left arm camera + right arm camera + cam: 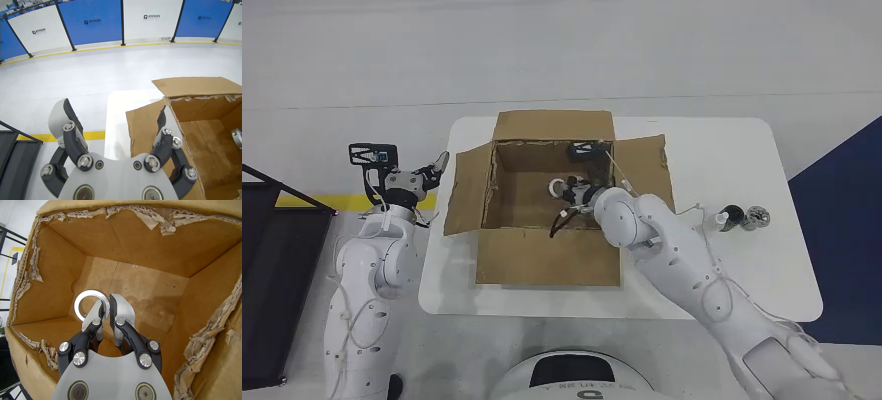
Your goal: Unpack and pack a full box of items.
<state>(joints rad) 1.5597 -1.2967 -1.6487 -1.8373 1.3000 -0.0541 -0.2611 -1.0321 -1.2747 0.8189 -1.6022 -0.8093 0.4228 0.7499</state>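
An open cardboard box (547, 255) stands in the middle of the white table (722, 290). My right gripper (106, 308) is down inside the box, shut on the rim of a silver metal ring (83, 301) just above the bare box floor (151, 306). From above, the ring (557, 186) and the right gripper (565, 200) sit near the box's centre. My left gripper (115, 108) is open with nothing between its fingers, held off the table's left side by the box's left flap (143, 130); in the top view the left gripper (437, 165) is beside that flap (467, 190).
A small bottle-like item (730, 216) and a round metal part (757, 215) lie on the table right of the box. A black rack (272, 280) stands on the floor at the far left. The box's torn rims (206, 332) surround the right gripper.
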